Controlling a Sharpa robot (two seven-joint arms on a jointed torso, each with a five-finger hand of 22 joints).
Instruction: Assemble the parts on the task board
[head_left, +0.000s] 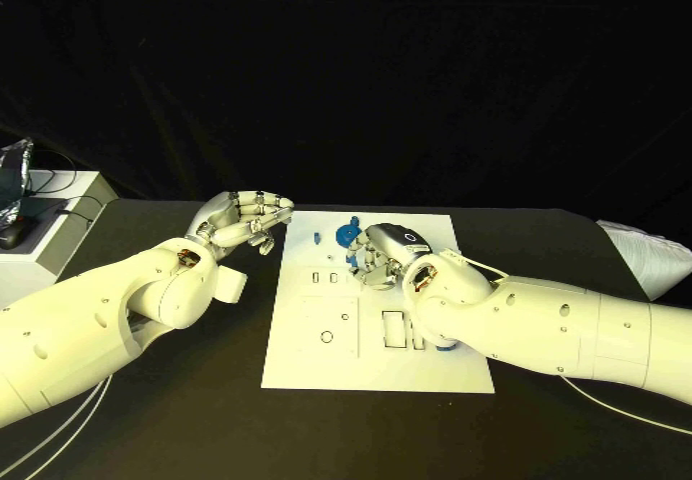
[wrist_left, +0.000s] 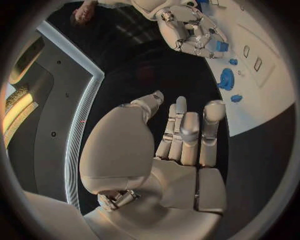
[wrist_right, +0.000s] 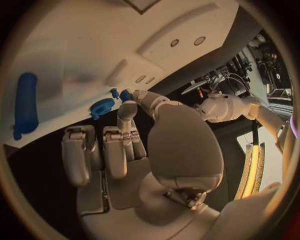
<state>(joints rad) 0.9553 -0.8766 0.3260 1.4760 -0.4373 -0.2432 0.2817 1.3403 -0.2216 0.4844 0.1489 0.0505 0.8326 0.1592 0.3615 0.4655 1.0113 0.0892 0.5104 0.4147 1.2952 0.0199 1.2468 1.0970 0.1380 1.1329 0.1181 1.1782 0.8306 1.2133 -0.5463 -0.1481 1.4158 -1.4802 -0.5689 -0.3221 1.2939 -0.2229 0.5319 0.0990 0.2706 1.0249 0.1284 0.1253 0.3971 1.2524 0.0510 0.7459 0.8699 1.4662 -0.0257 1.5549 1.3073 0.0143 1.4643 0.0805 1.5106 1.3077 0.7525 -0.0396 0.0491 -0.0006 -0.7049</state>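
The white task board (head_left: 378, 350) lies in the middle of the black table. A blue gear (head_left: 346, 235) and a small blue piece (head_left: 315, 238) sit at its far edge. My right hand (head_left: 387, 255) hovers over the far part of the board, right beside the gear (wrist_right: 102, 106). Its thumb and a finger pinch a small blue part (wrist_left: 220, 46). A blue cylinder (wrist_right: 26, 102) lies on the board. My left hand (head_left: 248, 222) hangs over the bare table off the board's far left corner, fingers (wrist_left: 184, 132) stretched out and holding nothing.
The board has several slots and holes (head_left: 392, 328). A white box (head_left: 58, 235) with cables stands at the far left of the table. A pale wrapped object (head_left: 642, 255) lies at the right edge. A blue piece (head_left: 444, 345) shows under my right forearm.
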